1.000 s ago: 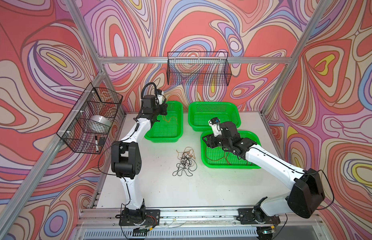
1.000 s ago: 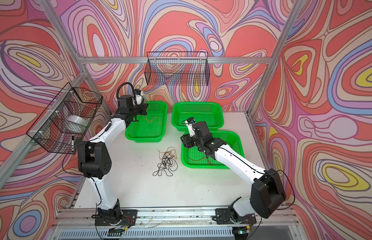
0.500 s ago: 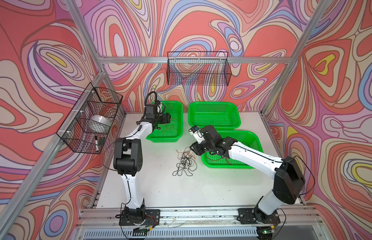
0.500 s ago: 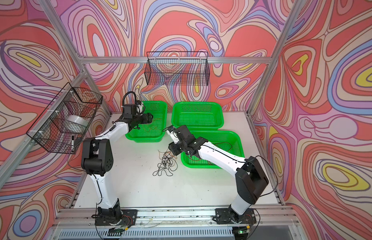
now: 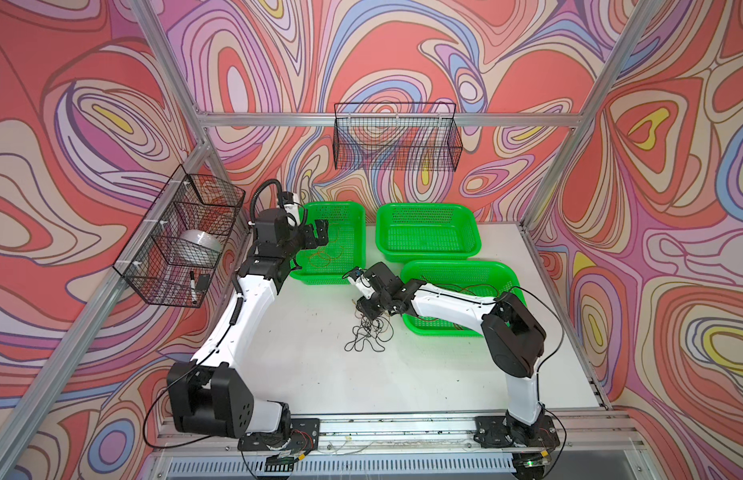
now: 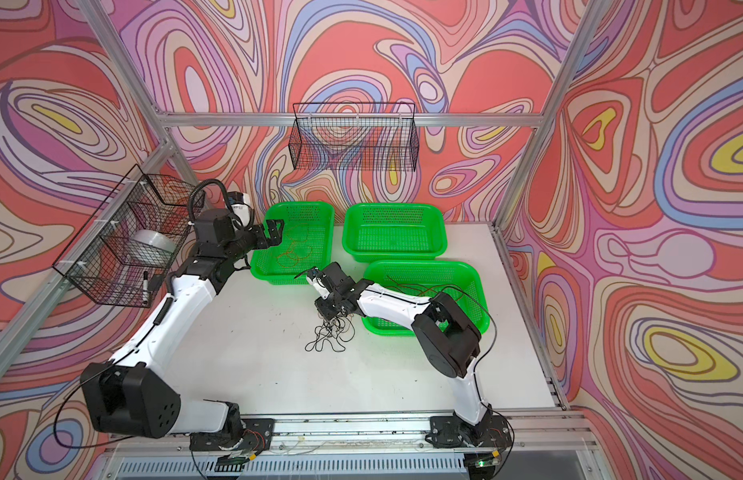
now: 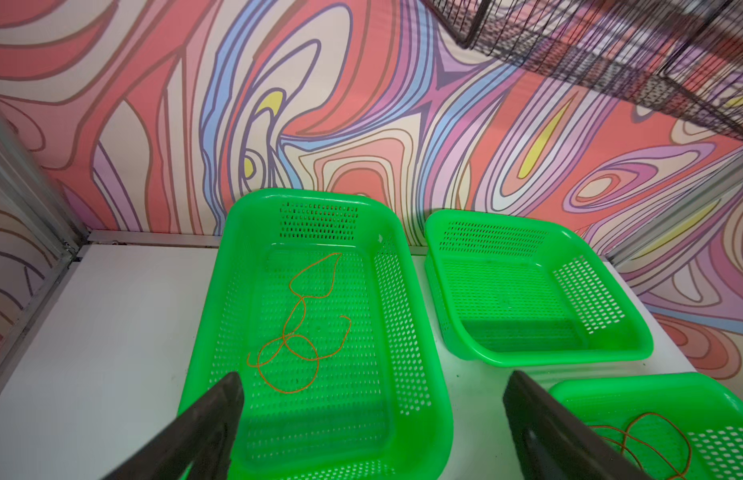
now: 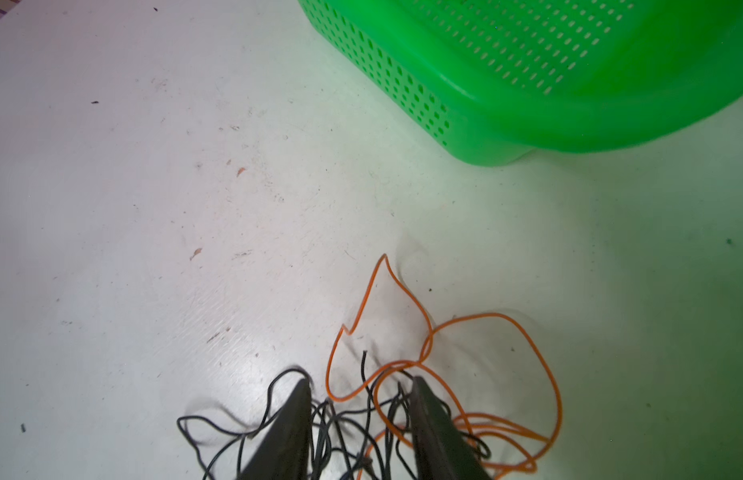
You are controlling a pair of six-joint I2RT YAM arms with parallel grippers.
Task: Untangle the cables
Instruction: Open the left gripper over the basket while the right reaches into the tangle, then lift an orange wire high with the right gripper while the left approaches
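A tangle of thin black and orange cables [image 5: 367, 332] [image 6: 329, 332] lies mid-table. My right gripper [image 5: 367, 311] [image 6: 328, 311] is down on its far edge. In the right wrist view the right gripper [image 8: 361, 386] has its jaws partly apart, straddling black strands [image 8: 220, 432] and an orange loop [image 8: 544, 365] without pinching them. My left gripper [image 5: 315, 235] [image 6: 274, 232] [image 7: 371, 382] hangs wide open over the back left green basket [image 5: 332, 205] [image 7: 303, 195]. A single orange cable [image 7: 297, 332] lies on that basket's floor.
A second green basket [image 5: 428, 208] stands at the back middle. A third green basket [image 5: 457, 266], in front of it, holds reddish cables and lies under the right forearm. Black wire baskets hang on the back wall [image 5: 394, 137] and the left wall [image 5: 178, 241].
My left gripper has gone from shut to wide open over the back left basket. The right arm swung left from the front basket down onto the tangle, its jaws narrowing.
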